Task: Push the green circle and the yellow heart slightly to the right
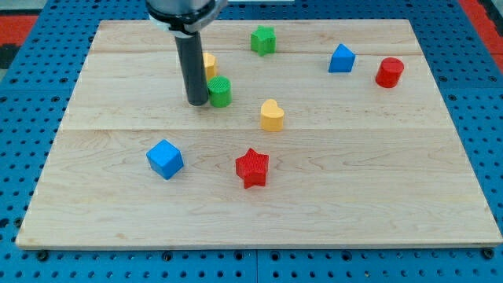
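The green circle (pixel 220 92) sits left of the board's middle, toward the view's top. My tip (pixel 196 103) stands right beside it on its left, touching or nearly touching. The yellow heart (pixel 272 115) lies a little to the right and below the green circle, apart from it. A second yellow block (pixel 209 64) shows just above the green circle, partly hidden behind my rod.
A green star (pixel 263 39) lies near the top edge. A blue block (pixel 341 58) and a red cylinder (pixel 389 72) lie at the upper right. A blue cube (pixel 164 159) and a red star (pixel 252 167) lie below the middle. The wooden board (pixel 377 196) rests on a blue pegboard.
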